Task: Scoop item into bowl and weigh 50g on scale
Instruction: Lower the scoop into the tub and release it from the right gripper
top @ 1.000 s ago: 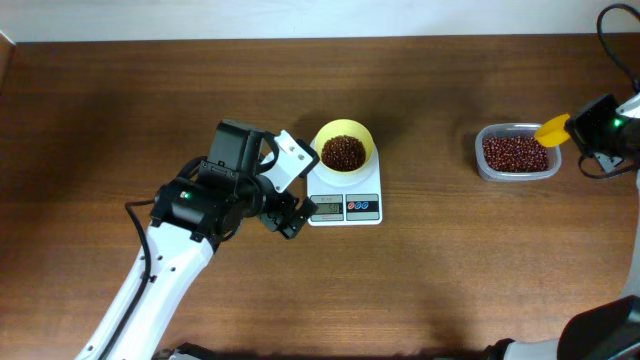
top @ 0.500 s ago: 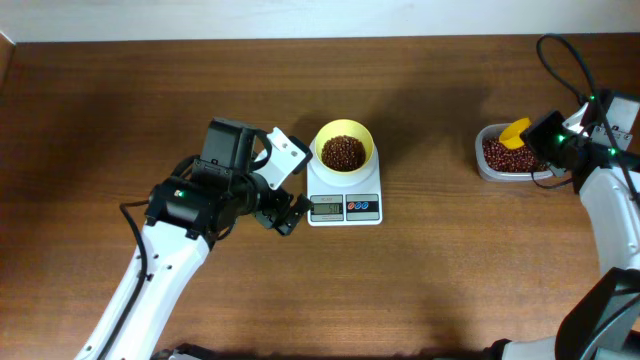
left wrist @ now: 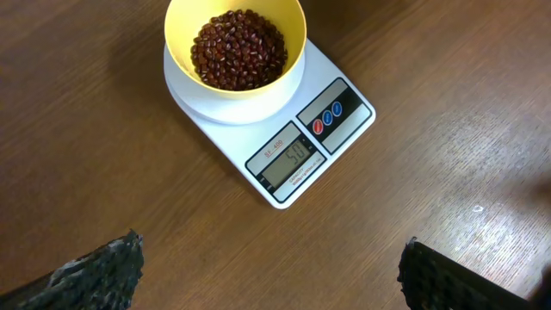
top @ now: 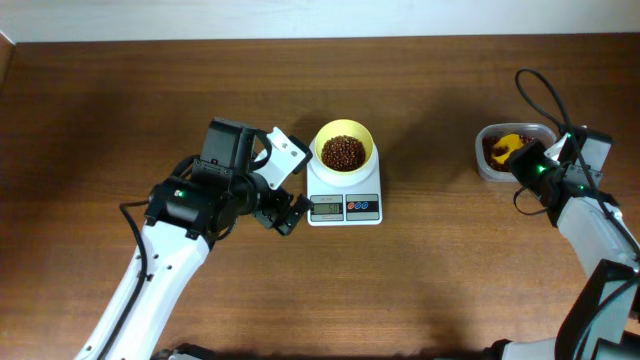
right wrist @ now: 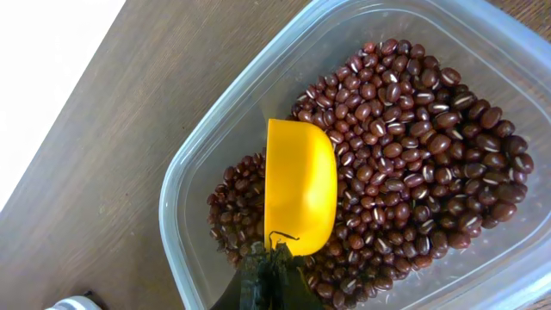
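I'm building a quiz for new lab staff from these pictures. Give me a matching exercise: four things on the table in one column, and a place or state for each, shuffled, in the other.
Column one
1. bowl
2. scale
3. scoop
4. tub

Column two
A. held by the right gripper, at the tub
B. white, carrying the bowl
C. clear, far right, holding most of the beans
D. pale yellow, on the scale, beans inside

Pairs: 1-D, 2-B, 3-A, 4-C

Left arm, right arm: white links, black joint housings, green LEDs, looped black cables, black ridged fingers.
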### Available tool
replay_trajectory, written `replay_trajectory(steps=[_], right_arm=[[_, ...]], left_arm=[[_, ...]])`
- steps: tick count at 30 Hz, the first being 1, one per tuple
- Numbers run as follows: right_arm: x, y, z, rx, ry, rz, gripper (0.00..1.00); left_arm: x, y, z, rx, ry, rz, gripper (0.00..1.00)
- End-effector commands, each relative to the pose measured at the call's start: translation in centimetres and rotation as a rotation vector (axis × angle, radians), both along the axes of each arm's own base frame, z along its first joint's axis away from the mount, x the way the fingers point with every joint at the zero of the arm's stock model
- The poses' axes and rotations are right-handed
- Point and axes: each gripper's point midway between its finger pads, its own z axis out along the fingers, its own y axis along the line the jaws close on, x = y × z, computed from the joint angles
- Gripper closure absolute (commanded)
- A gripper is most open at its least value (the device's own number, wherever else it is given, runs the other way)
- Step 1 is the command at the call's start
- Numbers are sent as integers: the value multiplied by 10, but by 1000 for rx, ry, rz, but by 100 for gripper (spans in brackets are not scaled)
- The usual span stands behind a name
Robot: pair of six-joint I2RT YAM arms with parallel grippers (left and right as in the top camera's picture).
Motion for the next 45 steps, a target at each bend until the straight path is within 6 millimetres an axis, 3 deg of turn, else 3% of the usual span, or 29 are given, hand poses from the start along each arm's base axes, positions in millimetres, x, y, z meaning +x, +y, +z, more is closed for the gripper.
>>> replay_trajectory(steps=[1, 3, 5, 6, 7, 10, 11, 16, 23, 29, 34, 39, 43, 45], right_arm=[[-11, 5, -9, 16, 29, 9, 96], [-12, 6, -3, 12, 20, 8, 93], [-12, 6, 2, 6, 10, 12, 78], [-12, 6, 4, 1, 5, 15, 60], [-12, 6, 5, 0, 2, 14, 32], [-12, 6, 5, 1, 3, 15, 5], [-13, 6, 4, 2, 6, 15, 1], [-13, 6, 7, -8, -1, 22, 1], [-10, 0, 42, -145, -97, 82, 1], [-10, 0, 43, -345, -110, 260, 1], [-16, -14, 39, -471, -54, 280, 1], [-30, -18, 61, -565, -7, 324, 1], [-61, -10, 82, -569, 149, 457, 1], [-67, -7, 100, -557, 170, 474, 1]], left_arm=[[-2, 3, 4, 3, -21, -4, 1], [-2, 3, 4, 3, -21, -4, 1], [-2, 3, 4, 3, -21, -4, 1], [-2, 3, 4, 3, -21, -4, 1], [-2, 3, 4, 3, -21, -4, 1], [-2, 3, 4, 3, -21, -4, 2], [-2, 3, 4, 3, -21, -4, 1], [-2, 3, 4, 3, -21, -4, 1], [-2, 3, 4, 3, -21, -4, 1], [-2, 3, 4, 3, -21, -4, 1], [-2, 3, 4, 3, -21, -4, 1], [-2, 3, 4, 3, -21, -4, 2], [-2, 3, 4, 3, -21, -4, 1], [-2, 3, 4, 3, -21, -4, 1]])
